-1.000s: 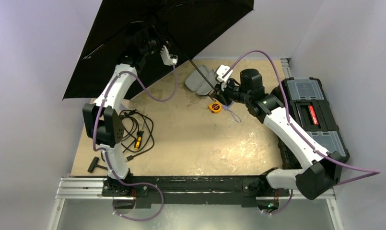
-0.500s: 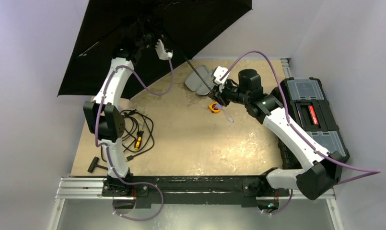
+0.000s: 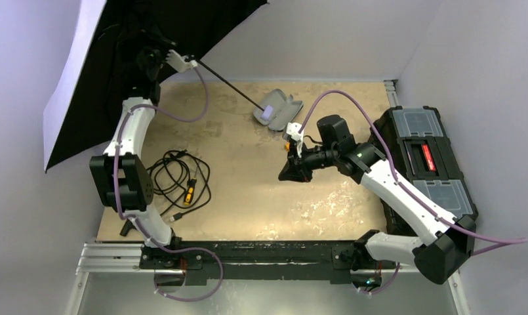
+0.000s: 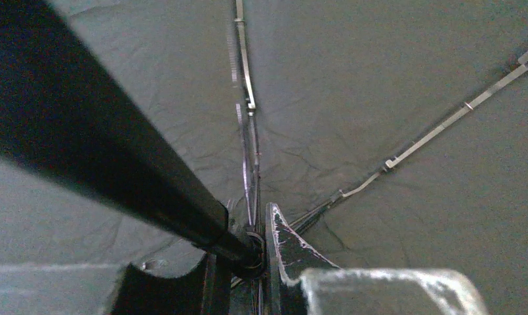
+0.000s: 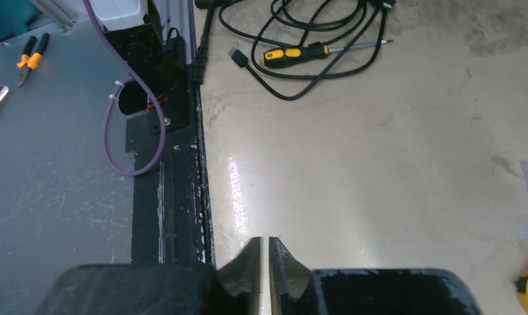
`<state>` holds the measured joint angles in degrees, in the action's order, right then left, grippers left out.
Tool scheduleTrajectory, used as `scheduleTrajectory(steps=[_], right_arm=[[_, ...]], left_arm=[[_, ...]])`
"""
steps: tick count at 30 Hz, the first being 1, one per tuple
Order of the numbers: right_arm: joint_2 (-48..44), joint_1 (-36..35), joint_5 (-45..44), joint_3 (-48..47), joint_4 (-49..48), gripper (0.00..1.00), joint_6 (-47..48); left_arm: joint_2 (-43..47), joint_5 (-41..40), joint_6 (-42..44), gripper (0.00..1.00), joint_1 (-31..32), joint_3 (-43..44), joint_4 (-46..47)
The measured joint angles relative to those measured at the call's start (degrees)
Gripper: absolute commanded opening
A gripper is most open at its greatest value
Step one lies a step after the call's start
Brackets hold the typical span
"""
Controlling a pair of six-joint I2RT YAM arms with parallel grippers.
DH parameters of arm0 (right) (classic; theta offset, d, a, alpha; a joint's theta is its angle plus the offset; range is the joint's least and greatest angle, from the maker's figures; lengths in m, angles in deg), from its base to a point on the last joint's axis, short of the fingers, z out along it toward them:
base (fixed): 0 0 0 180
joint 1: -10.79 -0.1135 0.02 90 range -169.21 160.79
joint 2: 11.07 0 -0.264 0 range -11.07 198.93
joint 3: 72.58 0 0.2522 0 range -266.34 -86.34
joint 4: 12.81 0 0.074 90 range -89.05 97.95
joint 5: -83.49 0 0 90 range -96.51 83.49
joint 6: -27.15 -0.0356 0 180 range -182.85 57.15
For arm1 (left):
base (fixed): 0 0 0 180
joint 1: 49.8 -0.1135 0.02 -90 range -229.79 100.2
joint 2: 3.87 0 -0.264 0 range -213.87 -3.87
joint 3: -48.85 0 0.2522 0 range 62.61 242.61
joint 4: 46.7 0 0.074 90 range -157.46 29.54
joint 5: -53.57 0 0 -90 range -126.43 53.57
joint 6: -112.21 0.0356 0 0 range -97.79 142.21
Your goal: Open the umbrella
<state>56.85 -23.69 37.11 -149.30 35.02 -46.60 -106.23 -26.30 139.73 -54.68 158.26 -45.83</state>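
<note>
Robot lab bench: toolbox (image 3: 418, 122), screwdriver (image 5: 294, 54), pliers (image 5: 30, 52), plain walls (image 3: 490, 52).

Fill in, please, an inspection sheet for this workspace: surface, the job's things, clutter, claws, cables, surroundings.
surface: tan tabletop, worn, with pale patches toward the front.
job's things: umbrella open, canopy tilted at the far left, handle end at the grey case.
clutter: coiled black cable; screwdriver lying in it; T-shaped tool by the left arm's base.
claws: left claw shut on the umbrella's shaft; right claw shut, empty.
cables: purple arm cables, loose loops.
surroundings: black toolbox at the right; pale walls.
</note>
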Motion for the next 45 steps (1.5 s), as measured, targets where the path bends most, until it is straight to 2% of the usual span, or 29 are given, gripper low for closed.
scheduleTrajectory(steps=[2, 6, 12, 13, 15, 19, 25, 27, 28, 29, 31, 33, 36, 38, 43, 45], right_arm=[[0.17, 0.0, 1.51, 0.15, -1.22, 0.43, -1.88], [-0.94, 0.0, 3.08, 0.15, -5.05, 0.65, -6.21], [-5.66, 0.0, 1.07, -3.06, -15.72, 0.83, -18.03], [-5.57, 0.0, 0.17, -4.5, -17.38, 0.9, -19.3], [-4.39, -0.02, -2.64, -7.23, -20.22, 0.97, -20.98], [1.18, -0.02, -7.17, -10.29, -22.67, 0.99, -21.51], [12.5, -0.15, -9.81, -9.18, -25.27, 0.91, -24.61], [15.12, -0.7, -9.77, -9.14, -25.92, 0.87, -25.27], [16.26, -1.07, -9.66, -9.14, -26.4, 0.82, -25.42], [17.22, -1.51, -9.53, -9.16, -26.88, 0.68, -25.57], [19.06, -2.27, -9.01, -9.62, -27.74, 0.46, -25.9], [20.79, -2.8, -7.74, -10.4, -28.98, 0.24, -26.8], [21.97, -3.02, -5.53, -10.75, -31.47, 0.0, -29.24], [21.97, -3.04, -3.96, -10.78, -33.88, 0.0, -31.95], [21.92, -3.13, -2.05, -10.56, -39.87, 0.0, -41.53], [21.9, -3.1, -2.36, -9.53, -44.92, 0.0, -46.4]], left_arm=[[2.54, 0.02, 0.02, 0.0, 2.54, -2.27, 2.6], [6.16, 2.32, 0.02, 0.0, 6.21, -7.08, 8.83], [9.05, 6.56, 0.0, 0.0, 7.19, -15.21, 12.57], [9.46, 7.15, 0.0, 0.0, 7.19, -16.59, 12.87], [10.25, 8.15, 0.0, 0.0, 7.23, -18.67, 13.42], [11.45, 9.42, -0.02, 0.01, 7.74, -20.72, 14.47], [14.32, 10.78, -0.07, 0.04, 8.79, -22.4, 16.98], [15.34, 11.26, -0.39, 0.04, 9.07, -22.91, 17.7], [15.89, 11.5, -0.52, 0.04, 9.2, -23.15, 17.88], [16.41, 11.74, -0.74, 0.04, 9.4, -23.32, 17.92], [17.27, 12.04, -1.01, 0.04, 9.66, -23.47, 17.9], [18.03, 12.22, -1.16, 0.1, 9.94, -23.56, 17.92], [18.99, 12.2, -1.36, 0.31, 10.32, -23.58, 17.92], [19.67, 12.15, -1.44, 0.42, 10.43, -24.04, 17.9], [24.94, 13.09, -2.89, 0.59, 11.06, -28.92, 16.7], [28.2, 14.08, -3.28, 0.69, 11.56, -31.61, 15.56]])
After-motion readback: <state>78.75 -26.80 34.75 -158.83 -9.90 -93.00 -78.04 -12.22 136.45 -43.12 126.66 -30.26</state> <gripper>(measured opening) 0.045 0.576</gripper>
